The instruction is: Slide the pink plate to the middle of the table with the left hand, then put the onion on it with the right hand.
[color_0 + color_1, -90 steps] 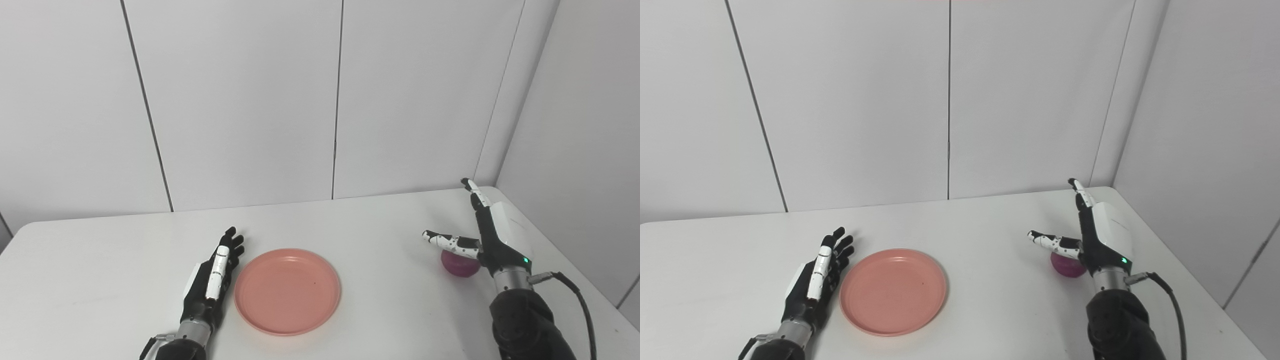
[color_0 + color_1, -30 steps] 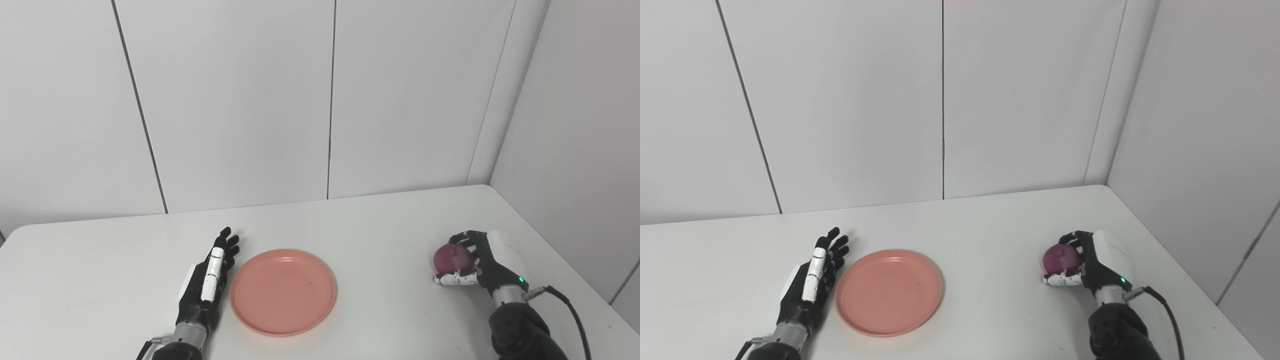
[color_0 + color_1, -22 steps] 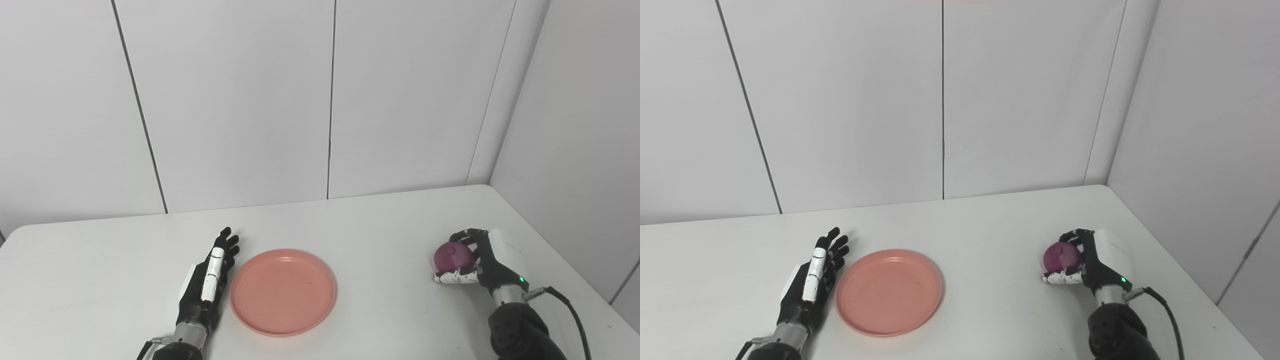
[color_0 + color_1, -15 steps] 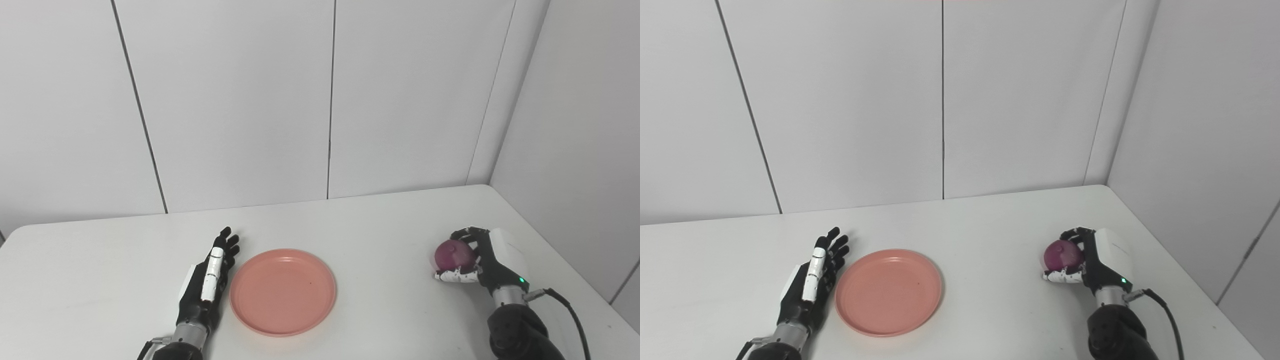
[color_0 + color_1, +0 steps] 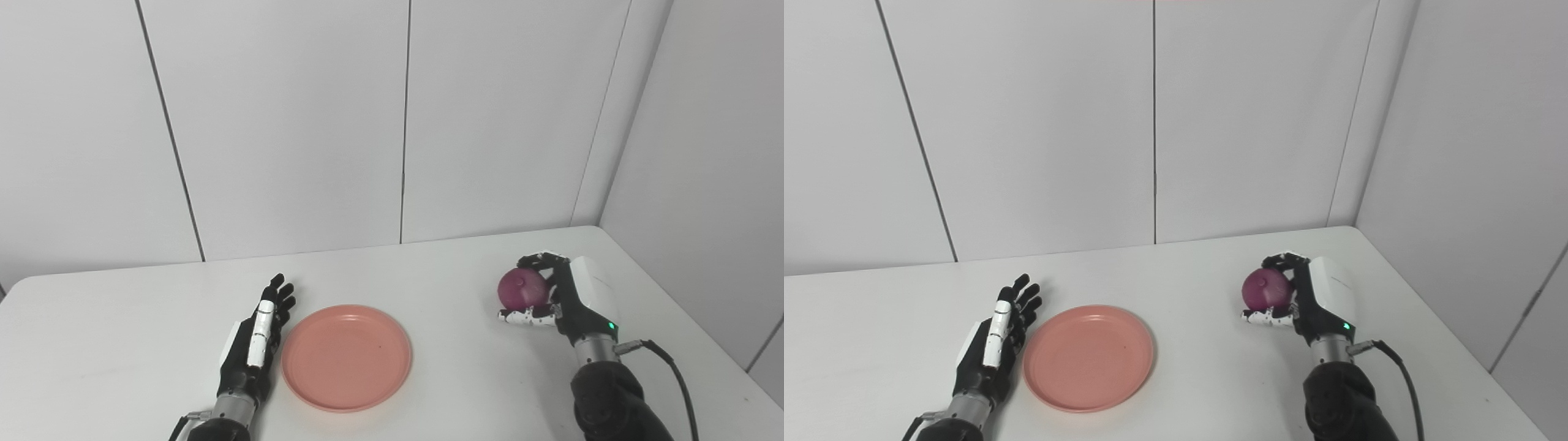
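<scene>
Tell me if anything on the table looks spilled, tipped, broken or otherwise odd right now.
Nothing stands out. The pink plate lies flat and bare beside the open left hand, and the right hand is shut on the onion. No spill or damage shows on the table.

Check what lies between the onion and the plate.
Nothing: only bare white table separates the onion, held in the right hand, from the plate. Both eye views show it.
</scene>
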`<act>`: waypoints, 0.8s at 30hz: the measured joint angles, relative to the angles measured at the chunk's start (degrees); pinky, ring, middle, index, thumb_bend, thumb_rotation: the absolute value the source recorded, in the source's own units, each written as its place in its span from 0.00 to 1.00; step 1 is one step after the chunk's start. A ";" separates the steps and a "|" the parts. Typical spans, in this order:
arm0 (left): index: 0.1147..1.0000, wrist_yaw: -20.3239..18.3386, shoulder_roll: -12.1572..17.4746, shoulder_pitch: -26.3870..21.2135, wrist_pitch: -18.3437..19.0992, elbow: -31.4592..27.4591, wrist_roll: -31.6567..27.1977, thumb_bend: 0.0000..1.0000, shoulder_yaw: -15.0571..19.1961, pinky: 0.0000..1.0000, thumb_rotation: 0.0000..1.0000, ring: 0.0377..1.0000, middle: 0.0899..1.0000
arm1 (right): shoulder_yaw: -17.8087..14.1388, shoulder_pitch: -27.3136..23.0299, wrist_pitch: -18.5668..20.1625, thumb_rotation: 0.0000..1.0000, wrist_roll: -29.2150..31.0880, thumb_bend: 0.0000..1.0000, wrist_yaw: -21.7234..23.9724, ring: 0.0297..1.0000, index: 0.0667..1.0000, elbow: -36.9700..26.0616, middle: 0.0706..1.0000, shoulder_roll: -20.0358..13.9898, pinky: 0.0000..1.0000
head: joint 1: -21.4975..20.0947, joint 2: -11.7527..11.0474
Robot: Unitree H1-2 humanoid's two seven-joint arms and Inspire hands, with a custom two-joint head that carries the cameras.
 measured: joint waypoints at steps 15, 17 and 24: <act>0.94 0.65 -0.77 0.50 0.24 -0.30 0.15 0.65 -0.16 1.00 1.00 0.95 0.95 | 8.53 -2.91 -1.70 0.00 -0.77 0.50 5.35 0.35 0.52 -1.51 0.42 5.92 0.28 | 1.85 0.44; 0.94 0.79 -1.05 0.51 0.24 -0.30 0.31 0.65 -0.28 1.00 1.00 0.95 0.95 | 9.42 -3.09 -1.72 0.00 -1.16 0.51 5.72 0.35 0.52 -1.39 0.43 6.81 0.31 | 2.81 0.35; 0.94 1.43 -1.16 0.52 0.22 -0.29 1.51 0.66 -0.49 1.00 1.00 0.95 0.95 | 11.26 -4.21 -2.71 0.00 -2.01 0.51 6.36 0.36 0.49 0.65 0.44 8.75 0.27 | 4.22 0.53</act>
